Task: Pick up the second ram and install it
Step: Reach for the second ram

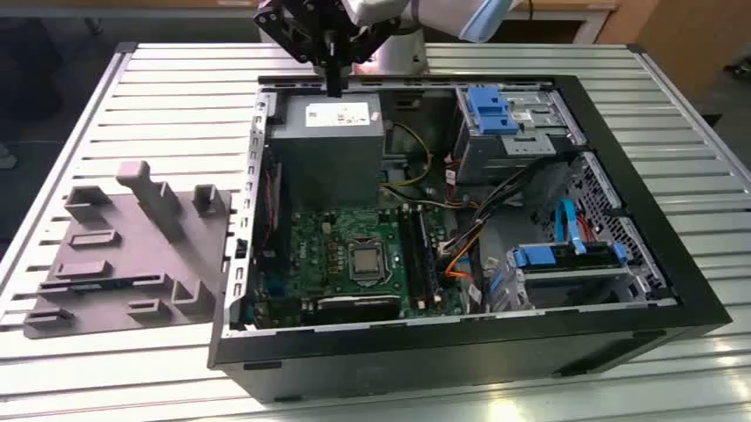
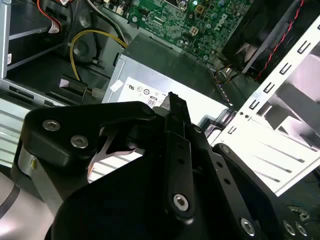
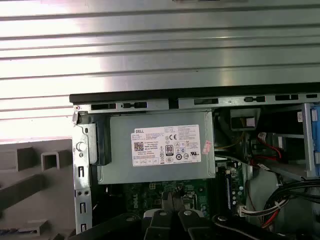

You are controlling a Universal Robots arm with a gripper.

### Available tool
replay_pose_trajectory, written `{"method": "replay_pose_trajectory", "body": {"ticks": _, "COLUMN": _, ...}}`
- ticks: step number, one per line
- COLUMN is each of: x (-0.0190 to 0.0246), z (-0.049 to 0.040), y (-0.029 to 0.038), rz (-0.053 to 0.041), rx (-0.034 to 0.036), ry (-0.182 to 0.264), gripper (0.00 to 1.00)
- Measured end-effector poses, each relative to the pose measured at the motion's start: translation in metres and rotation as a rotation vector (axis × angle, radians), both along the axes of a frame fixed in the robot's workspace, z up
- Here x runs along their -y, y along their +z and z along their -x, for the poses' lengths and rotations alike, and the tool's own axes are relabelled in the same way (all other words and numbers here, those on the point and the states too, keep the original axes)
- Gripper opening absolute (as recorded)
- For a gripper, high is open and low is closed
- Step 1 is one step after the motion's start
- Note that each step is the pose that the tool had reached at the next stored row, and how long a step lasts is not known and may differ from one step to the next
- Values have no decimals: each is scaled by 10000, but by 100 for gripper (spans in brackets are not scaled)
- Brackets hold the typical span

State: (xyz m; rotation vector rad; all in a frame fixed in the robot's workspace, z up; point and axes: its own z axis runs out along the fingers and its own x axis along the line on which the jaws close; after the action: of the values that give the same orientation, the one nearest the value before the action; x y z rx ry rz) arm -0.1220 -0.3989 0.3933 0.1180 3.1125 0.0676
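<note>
In the exterior view my gripper [image 1: 337,88] hangs over the back edge of the open computer case [image 1: 657,290]. It is just above the grey power-supply box [image 1: 331,132], and its dark fingers point straight down. The fingers [image 3: 168,199] are shut with nothing showing between them. In the second wrist view the gripper [image 2: 173,98] stands above the box's labelled top [image 2: 150,92]. The second ram is in the long slot of the grey fixture block. Black memory slots [image 1: 419,255] run along the green motherboard [image 1: 340,255], to the exterior view's right of the processor socket.
A grey fixture block [image 1: 129,255] with raised posts and slots lies on the slatted metal table [image 1: 176,97], at the exterior view's left of the case. Blue drive cages [image 1: 493,110], a blue bracket [image 1: 557,255] and loose cables [image 1: 463,246] crowd the case's other side.
</note>
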Motion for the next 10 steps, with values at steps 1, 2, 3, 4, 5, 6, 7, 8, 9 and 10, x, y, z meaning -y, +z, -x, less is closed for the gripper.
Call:
{"method": "replay_pose_trajectory", "body": {"ticks": 1, "x": 0, "z": 0, "y": 0, "rz": 0, "rx": 0, "ry": 1, "gripper": 11}}
{"method": "replay_pose_trajectory", "body": {"ticks": 2, "x": 0, "z": 0, "y": 0, "rz": 0, "rx": 0, "ry": 0, "gripper": 11}}
{"method": "replay_pose_trajectory", "body": {"ticks": 3, "x": 0, "z": 0, "y": 0, "rz": 0, "rx": 0, "ry": 0, "gripper": 11}}
{"method": "replay_pose_trajectory", "body": {"ticks": 4, "x": 0, "z": 0, "y": 0, "rz": 0, "rx": 0, "ry": 0, "gripper": 11}}
{"method": "replay_pose_trajectory", "body": {"ticks": 5, "x": 0, "z": 0, "y": 0, "rz": 0, "rx": 0, "ry": 1, "gripper": 11}}
{"method": "replay_pose_trajectory", "body": {"ticks": 6, "x": 0, "z": 3, "y": 0, "rz": -1, "rx": 1, "ry": 0, "gripper": 11}}
{"method": "replay_pose_trajectory", "body": {"ticks": 7, "x": 0, "z": 7, "y": -1, "rz": -1, "rx": 1, "ry": -1, "gripper": 11}}
{"method": "replay_pose_trajectory", "body": {"ticks": 8, "x": 0, "z": 13, "y": 0, "rz": -1, "rx": 1, "ry": -1, "gripper": 11}}
{"method": "replay_pose_trajectory", "body": {"ticks": 9, "x": 0, "z": 18, "y": -1, "rz": -1, "rx": 1, "ry": -1, "gripper": 11}}
{"method": "replay_pose_trajectory", "body": {"ticks": 10, "x": 0, "z": 23, "y": -1, "rz": -1, "rx": 1, "ry": 0, "gripper": 11}}
